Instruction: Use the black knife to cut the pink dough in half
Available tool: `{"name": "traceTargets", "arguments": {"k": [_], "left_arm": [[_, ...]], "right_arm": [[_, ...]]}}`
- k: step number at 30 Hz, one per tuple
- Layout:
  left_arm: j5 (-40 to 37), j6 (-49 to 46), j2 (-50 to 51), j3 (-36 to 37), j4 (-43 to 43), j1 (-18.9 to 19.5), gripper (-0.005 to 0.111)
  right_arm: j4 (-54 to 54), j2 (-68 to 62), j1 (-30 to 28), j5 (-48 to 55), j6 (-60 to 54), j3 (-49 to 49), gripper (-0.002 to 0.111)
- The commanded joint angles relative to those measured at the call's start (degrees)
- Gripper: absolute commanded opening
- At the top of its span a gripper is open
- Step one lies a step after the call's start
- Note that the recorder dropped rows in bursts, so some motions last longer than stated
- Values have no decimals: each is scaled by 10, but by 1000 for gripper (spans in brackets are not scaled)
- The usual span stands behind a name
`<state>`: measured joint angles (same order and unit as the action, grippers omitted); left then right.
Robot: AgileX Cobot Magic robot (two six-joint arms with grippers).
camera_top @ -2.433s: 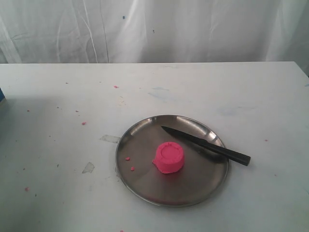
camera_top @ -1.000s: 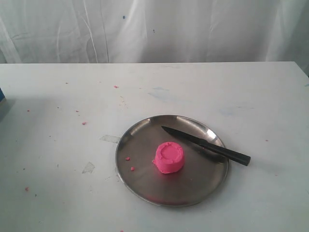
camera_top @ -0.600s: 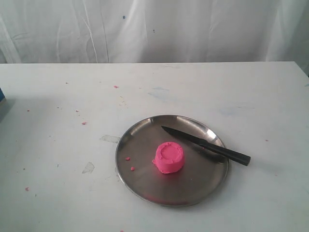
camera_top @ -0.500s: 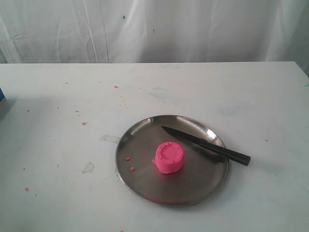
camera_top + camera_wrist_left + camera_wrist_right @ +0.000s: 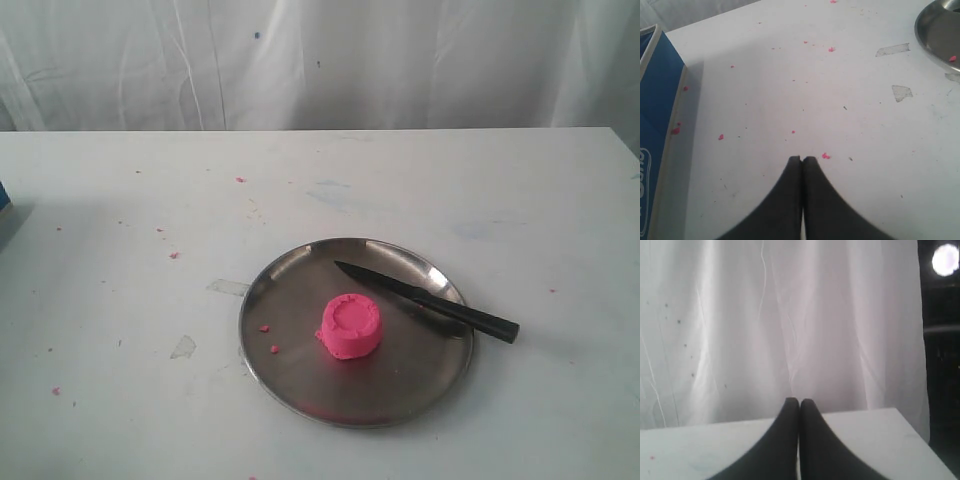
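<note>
The pink dough (image 5: pixel 350 326), a whole round puck with a ringed top, sits near the middle of a steel plate (image 5: pixel 300 395). The black knife (image 5: pixel 428 301) lies across the plate's right side, its tip near the middle of the plate's far rim and its handle sticking out over the right rim. Neither arm shows in the exterior view. My left gripper (image 5: pixel 802 159) is shut and empty above bare table, with the plate's rim (image 5: pixel 927 47) far off at one corner of its view. My right gripper (image 5: pixel 799 401) is shut and empty, facing the curtain.
Tiny pink crumbs (image 5: pixel 268 337) dot the plate and the white table (image 5: pixel 120 300). A blue box (image 5: pixel 657 130) stands at the table's left edge near my left gripper. A white curtain (image 5: pixel 320 60) hangs behind the table. Bits of tape (image 5: pixel 228 287) stick left of the plate.
</note>
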<state>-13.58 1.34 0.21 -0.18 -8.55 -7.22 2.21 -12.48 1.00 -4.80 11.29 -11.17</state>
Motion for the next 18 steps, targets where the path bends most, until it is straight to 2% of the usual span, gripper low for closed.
{"name": "traceTargets", "arguments": {"k": [1, 6, 12, 18], "left_arm": [[1, 1, -2, 2, 1, 3, 0], [1, 1, -2, 2, 1, 3, 0], [1, 1, -2, 2, 1, 3, 0], [1, 1, -2, 2, 1, 3, 0]], "right_arm": [[0, -83, -3, 72, 4, -43, 0], [0, -155, 9, 162, 4, -96, 0], [-2, -218, 64, 257, -62, -151, 0], [-10, -353, 103, 405, -122, -230, 0]]}}
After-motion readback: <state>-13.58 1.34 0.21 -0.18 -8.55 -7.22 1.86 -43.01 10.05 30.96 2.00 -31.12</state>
